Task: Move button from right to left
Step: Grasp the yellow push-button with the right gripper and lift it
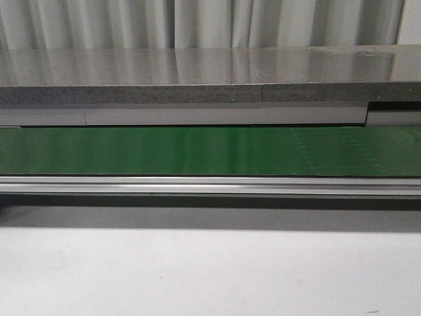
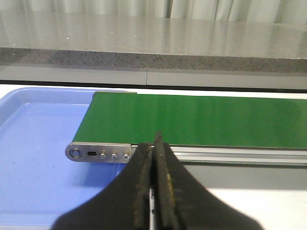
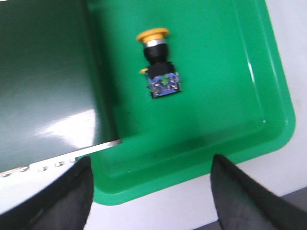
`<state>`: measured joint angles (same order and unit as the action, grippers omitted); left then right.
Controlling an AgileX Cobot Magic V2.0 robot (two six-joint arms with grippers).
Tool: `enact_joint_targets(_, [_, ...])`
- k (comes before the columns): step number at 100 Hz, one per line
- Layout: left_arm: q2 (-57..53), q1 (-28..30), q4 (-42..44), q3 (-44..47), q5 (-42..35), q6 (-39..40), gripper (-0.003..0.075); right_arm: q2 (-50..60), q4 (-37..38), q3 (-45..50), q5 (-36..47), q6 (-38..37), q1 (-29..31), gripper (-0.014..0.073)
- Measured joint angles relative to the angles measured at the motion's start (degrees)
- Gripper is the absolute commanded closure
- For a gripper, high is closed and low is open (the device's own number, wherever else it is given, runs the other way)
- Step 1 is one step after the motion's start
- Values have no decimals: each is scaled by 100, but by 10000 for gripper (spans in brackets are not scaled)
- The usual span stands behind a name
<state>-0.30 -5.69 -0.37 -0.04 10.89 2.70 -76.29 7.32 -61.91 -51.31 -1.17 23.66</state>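
One button (image 3: 158, 62) lying in green tray (image 3: 230, 96) | blue tray (image 2: 33, 158) empty | left jaws closed, right jaws wide, empty

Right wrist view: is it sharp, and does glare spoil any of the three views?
Right wrist view: slightly soft, but the button in the green tray stays readable; a bright glare patch sits on the belt. Front view: sharp, mild sheen on the belt. Left wrist view: scene crisp, shut left claw dark.
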Motion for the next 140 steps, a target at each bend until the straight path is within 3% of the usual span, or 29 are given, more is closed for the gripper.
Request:
enact_joint_targets(17, [0,0,0,0,0,0,741,-357,22,0,323,117,385,53])
enact_joint_targets(50, [0,0,0,0,0,0,741,-1313,-813,-79,923,1668,610,53])
enact_joint_targets(120, [0,0,0,0,0,0,741,-3158,-1208,-866,1092,1843,802,59])
enact_joint_targets(127, [0,0,0,0,0,0,741,-3287,-1220,-866,1148,1843,802,120])
enact_joint_targets(140, [0,0,0,0,0,0,741,-3402,-1254,-866,1198,1843,802,368])
